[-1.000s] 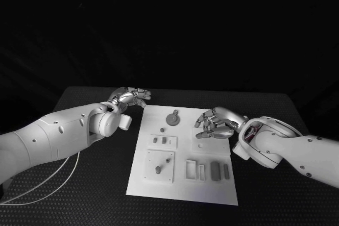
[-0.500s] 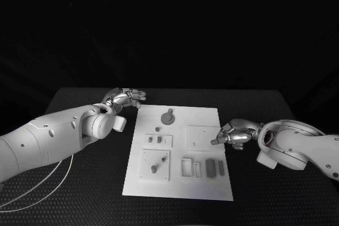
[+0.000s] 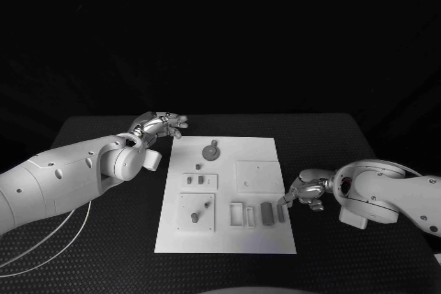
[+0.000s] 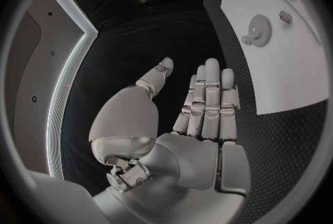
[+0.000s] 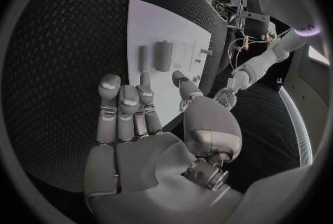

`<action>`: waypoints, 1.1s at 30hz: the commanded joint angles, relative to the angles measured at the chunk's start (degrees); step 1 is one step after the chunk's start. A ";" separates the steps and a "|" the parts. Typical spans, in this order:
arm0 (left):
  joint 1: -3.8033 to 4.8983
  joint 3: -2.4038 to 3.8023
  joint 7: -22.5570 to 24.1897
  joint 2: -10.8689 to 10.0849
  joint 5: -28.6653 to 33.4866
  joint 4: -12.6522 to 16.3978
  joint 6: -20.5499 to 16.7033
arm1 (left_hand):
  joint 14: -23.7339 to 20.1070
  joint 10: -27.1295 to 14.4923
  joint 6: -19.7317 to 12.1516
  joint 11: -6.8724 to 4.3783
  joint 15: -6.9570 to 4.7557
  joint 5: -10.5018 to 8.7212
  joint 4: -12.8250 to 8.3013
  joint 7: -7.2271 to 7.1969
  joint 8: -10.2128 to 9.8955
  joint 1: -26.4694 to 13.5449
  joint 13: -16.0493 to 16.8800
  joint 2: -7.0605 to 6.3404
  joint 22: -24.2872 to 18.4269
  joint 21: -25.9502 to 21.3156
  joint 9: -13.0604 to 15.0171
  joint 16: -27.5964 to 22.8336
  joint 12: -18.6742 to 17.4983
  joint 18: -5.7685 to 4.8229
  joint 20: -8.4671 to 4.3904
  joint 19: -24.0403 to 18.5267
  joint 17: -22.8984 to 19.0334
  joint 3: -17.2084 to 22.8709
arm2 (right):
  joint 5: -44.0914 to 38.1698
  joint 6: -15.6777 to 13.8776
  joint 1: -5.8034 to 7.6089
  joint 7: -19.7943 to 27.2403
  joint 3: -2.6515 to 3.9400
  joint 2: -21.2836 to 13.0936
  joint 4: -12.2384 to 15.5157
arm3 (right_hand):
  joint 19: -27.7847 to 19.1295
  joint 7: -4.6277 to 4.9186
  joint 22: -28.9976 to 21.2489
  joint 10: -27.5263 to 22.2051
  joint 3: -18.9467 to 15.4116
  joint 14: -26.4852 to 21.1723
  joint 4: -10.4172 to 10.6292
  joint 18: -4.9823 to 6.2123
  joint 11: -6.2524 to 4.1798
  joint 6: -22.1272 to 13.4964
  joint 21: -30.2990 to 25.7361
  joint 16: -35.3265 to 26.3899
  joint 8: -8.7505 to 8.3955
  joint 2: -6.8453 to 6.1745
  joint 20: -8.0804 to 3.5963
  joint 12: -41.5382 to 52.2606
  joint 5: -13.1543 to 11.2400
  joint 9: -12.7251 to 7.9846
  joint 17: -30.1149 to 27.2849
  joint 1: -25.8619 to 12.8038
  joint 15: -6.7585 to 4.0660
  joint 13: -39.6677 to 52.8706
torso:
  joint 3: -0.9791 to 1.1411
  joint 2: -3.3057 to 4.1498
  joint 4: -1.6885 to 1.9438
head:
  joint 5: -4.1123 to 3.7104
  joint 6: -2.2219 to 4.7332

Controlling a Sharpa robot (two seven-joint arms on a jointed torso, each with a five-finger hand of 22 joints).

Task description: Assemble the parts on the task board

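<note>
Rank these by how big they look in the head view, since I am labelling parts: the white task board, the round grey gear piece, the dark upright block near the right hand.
1. White task board, by far the largest.
2. Round grey gear piece.
3. Dark upright block, narrower than the gear; the two are close, so that order is unsure.

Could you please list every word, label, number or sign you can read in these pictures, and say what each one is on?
None can be read. The task board and its parts, such as the round gear-like part, show no legible marking, nor do the left hand and right hand.
</note>
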 commanded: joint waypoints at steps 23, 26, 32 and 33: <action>-1.01 -0.88 0.72 1.75 -0.37 -0.12 1.07 | 0.18 -0.05 -0.51 0.28 0.10 -0.21 0.18 -0.11 0.43 -2.52 0.04 0.17 0.34 -0.71 0.14 -0.70 0.16 0.69 -0.02 0.10 0.45 -2.08 | -4.08 -2.28 -0.38 -5.07 -2.65 7.98 -2.12 | 0.12 0.08 0.66 2.04 0.06 0.80 -0.72 3.65 0.00 1.36 0.49 -0.52 -1.27 -0.37 0.49 -0.20 -0.74 -0.58 0.64 -2.38 0.01 1.51 | -0.55 -1.99 -0.16 | -0.03 -1.16; -1.16 -0.94 0.70 2.07 -0.37 -0.43 1.05 | 0.16 -0.07 -0.56 0.29 0.11 -0.21 0.19 -0.10 0.44 -2.73 0.04 0.16 0.37 -0.77 0.14 -0.74 0.15 0.70 -0.01 0.09 0.50 -2.26 | -4.93 -2.33 -0.75 -5.21 -2.75 8.64 -2.82 | 0.11 0.09 0.65 2.13 0.11 0.81 -0.77 3.65 0.01 1.40 0.49 -0.57 -1.33 -0.37 0.50 -0.20 -0.82 -0.61 0.68 -2.45 0.01 1.64 | -0.68 -2.29 -0.16 | 0.00 -1.34; -1.30 -1.01 0.63 2.05 -0.37 -0.54 1.00 | 0.14 -0.11 -0.62 0.29 0.12 -0.21 0.19 -0.09 0.45 -2.93 0.03 0.17 0.41 -0.83 0.14 -0.79 0.14 0.71 -0.01 0.08 0.55 -2.45 | -5.73 -2.23 -1.88 -5.22 -2.89 9.99 -3.86 | 0.13 0.07 0.64 2.14 0.26 0.87 -0.88 3.65 0.00 1.55 0.52 -0.63 -1.42 -0.29 0.50 -0.31 -0.98 -0.65 0.77 -2.52 0.01 1.71 | -0.88 -3.00 -0.11 | 0.32 -1.91; -1.30 -1.03 0.61 2.06 -0.37 -0.56 1.03 | 0.14 -0.11 -0.64 0.29 0.12 -0.21 0.19 -0.08 0.45 -2.99 0.03 0.15 0.42 -0.85 0.14 -0.81 0.14 0.71 -0.01 0.08 0.56 -2.49 | -5.75 -2.35 -2.06 -5.24 -2.89 10.14 -3.95 | 0.13 0.07 0.64 2.13 0.28 0.87 -0.90 3.65 -0.01 1.57 0.53 -0.65 -1.43 -0.30 0.50 -0.33 -1.02 -0.65 0.78 -2.54 0.00 1.73 | -0.91 -3.06 -0.07 | 0.31 -1.98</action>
